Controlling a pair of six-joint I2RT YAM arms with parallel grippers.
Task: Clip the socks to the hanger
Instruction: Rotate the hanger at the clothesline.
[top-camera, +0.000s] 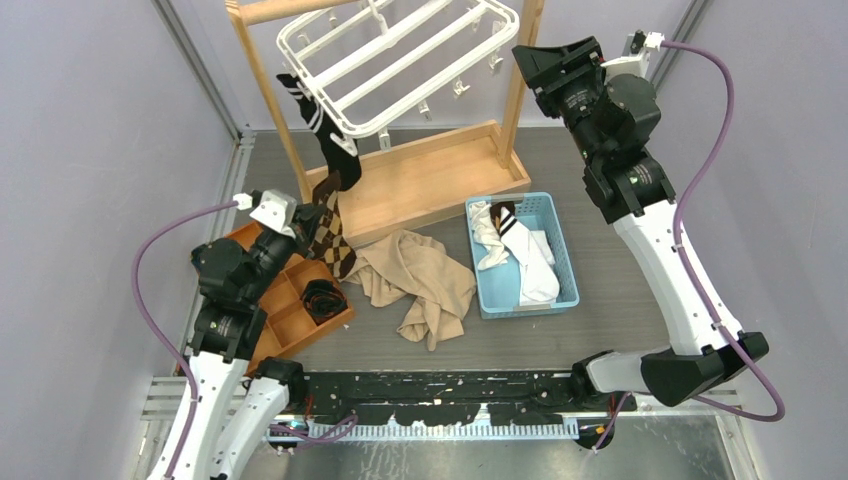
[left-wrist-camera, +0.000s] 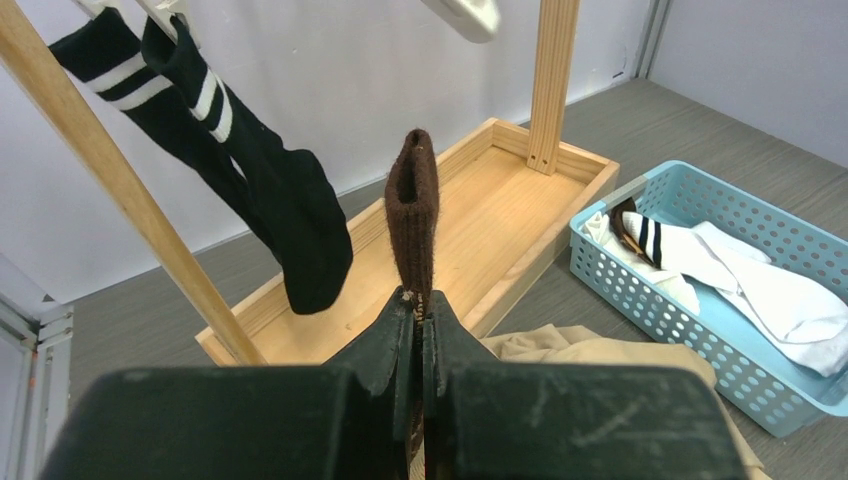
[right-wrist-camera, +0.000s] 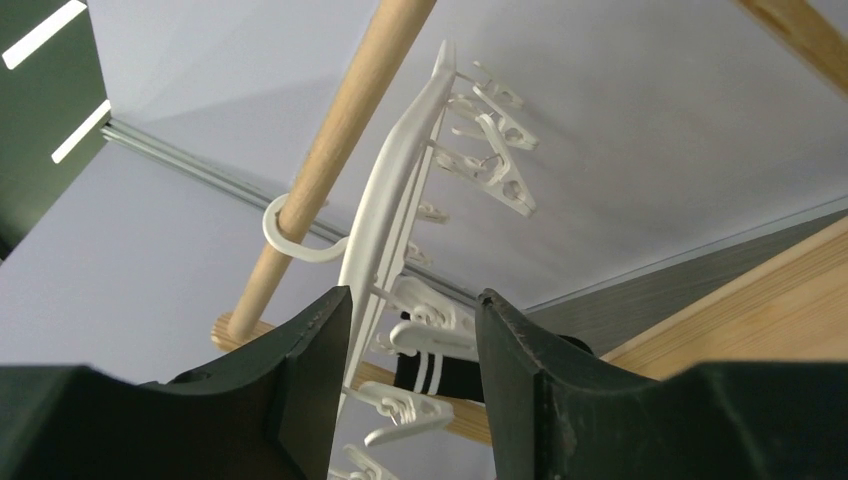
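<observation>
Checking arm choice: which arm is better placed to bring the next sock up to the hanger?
Left. The left gripper is shut on the brown argyle sock, cuff up; the right gripper is open beside the hanger's right end, holding nothing.

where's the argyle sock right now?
Top view, left side: the argyle sock is pinched in the shut left gripper, near the foot of the hanging black striped sock and left of the beige cloth.

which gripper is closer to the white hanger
Right. The right gripper is up at the hanger, open just off its right end; the left gripper is well below it, shut on a brown sock.
</observation>
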